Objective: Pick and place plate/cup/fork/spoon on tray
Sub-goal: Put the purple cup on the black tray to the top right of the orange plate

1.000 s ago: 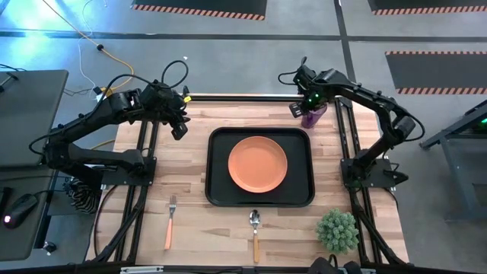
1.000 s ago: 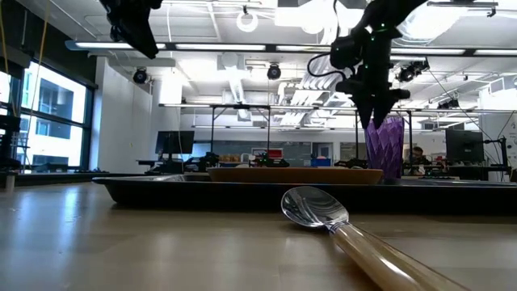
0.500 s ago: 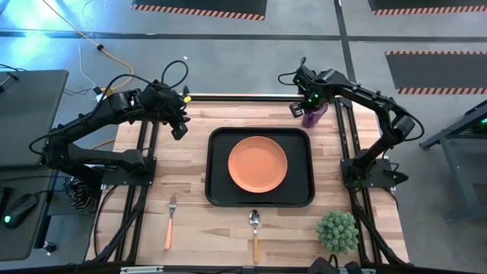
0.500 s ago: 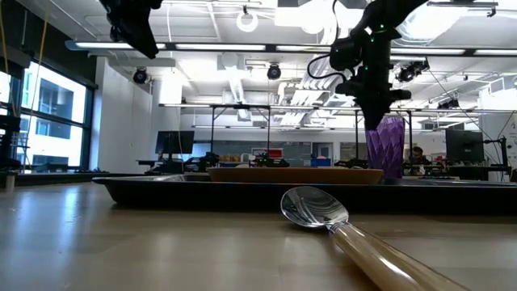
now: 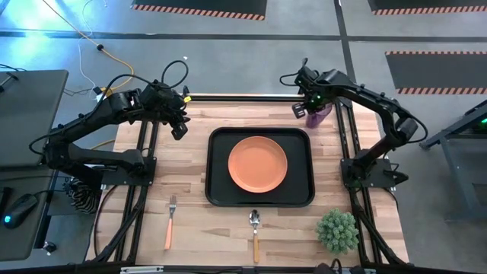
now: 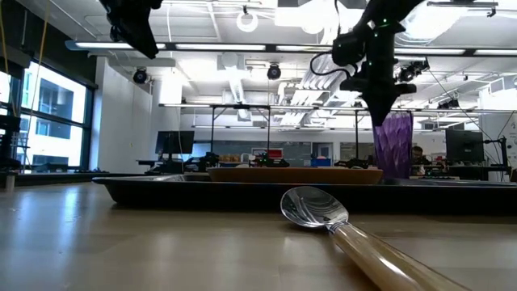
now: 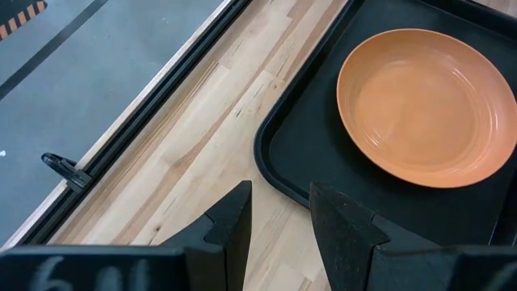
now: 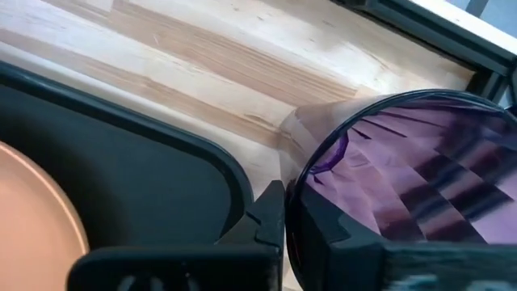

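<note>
The purple cup (image 5: 318,116) stands upright on the wood just beyond the black tray's (image 5: 219,190) far right corner, and my right gripper (image 5: 310,106) is shut on it from above. The orange plate (image 5: 258,164) lies flat in the middle of the tray. The fork (image 5: 170,221) and the spoon (image 5: 256,232) lie on the table near its front edge. My left gripper (image 5: 179,125) hovers open by the tray's far left corner, with nothing between its fingers. My right gripper pinches the cup's rim (image 8: 300,190) on the side toward the tray, with one finger (image 8: 266,217) outside the wall and the other inside the cup. The fingers come down from above. The cup stays upright (image 6: 393,145). The tray's rim hides its base.
A small green plant (image 5: 337,230) stands at the table's near right corner. In the low view the spoon's bowl (image 6: 313,208) lies close in front of the tray's near rim. Bare wood lies left and right of the tray.
My right gripper has shut on the cup's rim. It has then shifted a little toward the table's right edge, taking the cup with it. The cup has stayed upright.
</note>
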